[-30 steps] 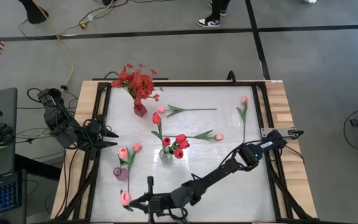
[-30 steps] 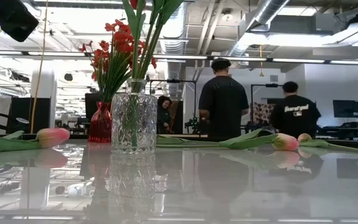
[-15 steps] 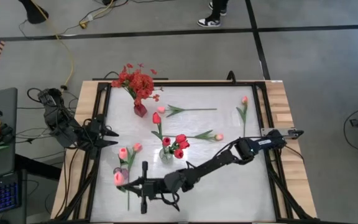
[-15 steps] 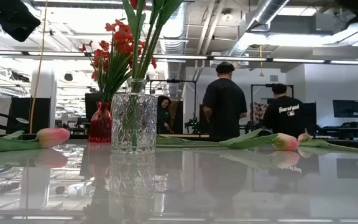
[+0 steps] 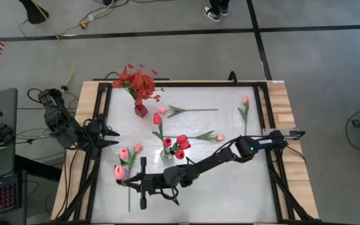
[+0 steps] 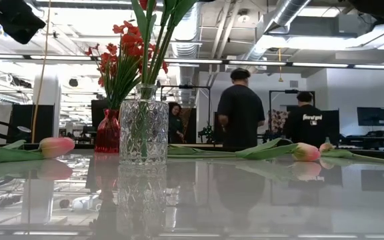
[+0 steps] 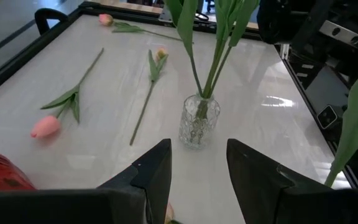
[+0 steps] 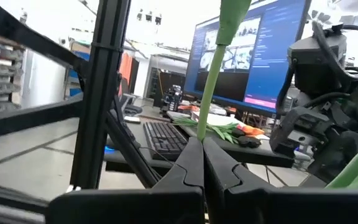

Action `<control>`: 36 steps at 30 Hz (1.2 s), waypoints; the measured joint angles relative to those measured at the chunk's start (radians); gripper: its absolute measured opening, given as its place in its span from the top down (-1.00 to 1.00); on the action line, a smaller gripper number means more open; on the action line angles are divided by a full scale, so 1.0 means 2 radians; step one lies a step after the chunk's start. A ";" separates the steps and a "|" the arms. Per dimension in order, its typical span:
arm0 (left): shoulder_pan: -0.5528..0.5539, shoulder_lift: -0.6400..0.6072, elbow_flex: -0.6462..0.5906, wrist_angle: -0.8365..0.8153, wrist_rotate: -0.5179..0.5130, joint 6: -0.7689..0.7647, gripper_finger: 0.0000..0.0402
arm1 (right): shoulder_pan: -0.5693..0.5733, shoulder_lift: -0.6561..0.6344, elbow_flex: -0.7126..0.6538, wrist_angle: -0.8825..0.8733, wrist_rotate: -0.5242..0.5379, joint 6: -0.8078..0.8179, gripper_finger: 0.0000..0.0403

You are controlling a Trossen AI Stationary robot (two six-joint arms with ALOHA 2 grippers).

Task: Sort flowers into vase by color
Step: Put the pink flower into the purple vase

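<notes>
My right gripper (image 5: 132,182) reaches across to the table's near left and is shut on a pink tulip, whose bud (image 5: 118,172) is over the small purple vase. One pink tulip stands in that vase. A clear glass vase (image 5: 166,155) at mid-table holds red tulips (image 5: 181,145), and a red vase (image 5: 141,111) at the far left holds red sprays (image 5: 136,81). Pink tulips (image 5: 220,137) (image 5: 245,100) (image 5: 162,110) lie flat on the table. My left gripper (image 5: 112,139) waits open at the left edge, holding nothing. My right gripper pinches the pink tulip's green stem (image 8: 201,127) between the free ends of its two fingers. The fingers come about level from the table's right and lie across the stem. The stem rises from them toward the bud, and its lower part (image 5: 129,201) trails toward the near edge.
A dark frame (image 5: 102,125) runs round the white table. In the low view the glass vase (image 6: 143,123) and red vase (image 6: 108,131) stand left of centre, with flat tulips (image 6: 55,147) (image 6: 305,152) on either side. People stand in the room behind.
My right gripper has carried the pink tulip from the near edge toward the far edge. The bud now is over the small purple vase, and the gripper has stayed shut on the stem.
</notes>
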 joint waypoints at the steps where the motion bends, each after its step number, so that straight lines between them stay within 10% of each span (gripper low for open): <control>1: 0.000 0.000 0.000 0.000 0.000 0.002 0.29 | 0.000 0.002 0.000 0.003 0.000 0.001 0.91; 36: 0.000 0.000 0.000 0.000 0.001 0.007 0.29 | -0.035 0.041 0.024 -0.016 -0.001 0.024 0.91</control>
